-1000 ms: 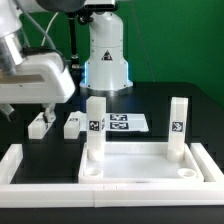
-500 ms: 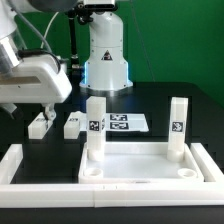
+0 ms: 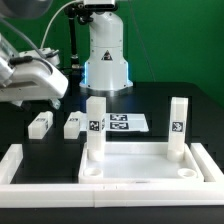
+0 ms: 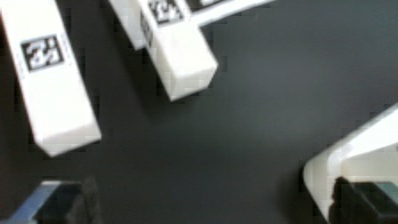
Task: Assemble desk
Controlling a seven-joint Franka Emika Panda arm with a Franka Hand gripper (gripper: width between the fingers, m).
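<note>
Above the exterior view's left side of the black table (image 3: 190, 105) hangs the gripper (image 4: 217, 205). Its dark fingers (image 4: 63, 203) are spread wide with nothing but bare tabletop cloth between them. The desk is half built. The white tabletop panel (image 3: 135, 160) lies rim-up near the front inside the low border wall (image 3: 20, 160). One upright leg (image 3: 95, 125) and a second upright leg (image 3: 177, 125) stand in its two far corners. What look like round sockets wait open at the two near corners. Two loose leg blocks lie flat and close together on the table, the outer leg block (image 3: 40, 124) and the inner leg block (image 3: 73, 126), just beside the marker board (image 3: 125, 123). In the wrist view both blocks sit ahead of the fingertips, not between them, so the step in hand is most likely fetching a third leg, and the grasp is not yet lined up. To do it well, I would first centre the gripper over one block only. The outer one seems safer, being farther from the marker board. The wrist should be turned so the jaws close across the block's narrow width, square to its long sides. The descent should be straight, so a finger does not nudge the neighbouring block. Gripping toward one end would leave the other end free to enter a socket.
</note>
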